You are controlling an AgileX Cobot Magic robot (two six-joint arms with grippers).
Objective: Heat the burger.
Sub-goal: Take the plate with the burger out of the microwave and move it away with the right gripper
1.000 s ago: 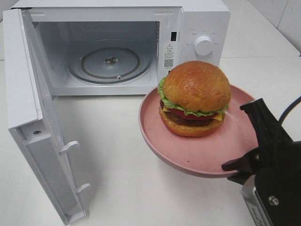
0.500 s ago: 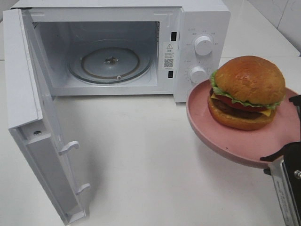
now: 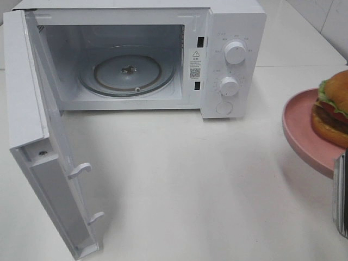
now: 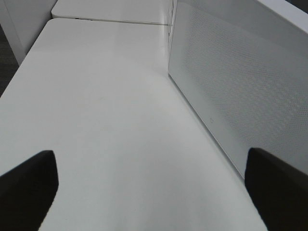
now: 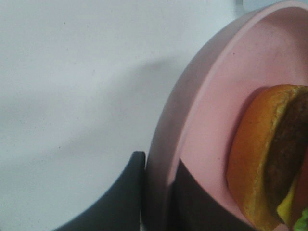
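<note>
So the burger [image 3: 334, 109] is sitting on a pink plate [image 3: 302, 128] way off at the right edge of the overhead view, half cut off by the frame. You can make out the golden bun, a bit of lettuce and the dark patty. The plate is up off the table [image 3: 179, 179], and it looks tipped a little, though I can't say how much.

The right gripper [image 5: 161, 192] is what's carrying it. In the right wrist view its 2 dark fingers [image 5: 122, 197] are pinched narrow on the plate's rim, 1 under the outside wall and 1 on the inside face. Makes sense to grab the rim: the burger itself is squishy and stacked, so the plate is the handle. The burger sits close to the pinched edge in that view, but not touching the fingers as far as I can tell.

The microwave [image 3: 234, 32] is well apart from the plate, at the back of the table, with its door [image 3: 41, 141] swung fully open toward the left and the glass turntable [image 3: 128, 70] bare inside. So the cavity is empty and the burger is already out. I'd call the task nearly done.

The left gripper [image 4: 154, 183] is spread wide with nothing in it, hanging high over the table just beside the open door's outer face. My guess is it's parked there to shut the door now that the plate is out.
</note>
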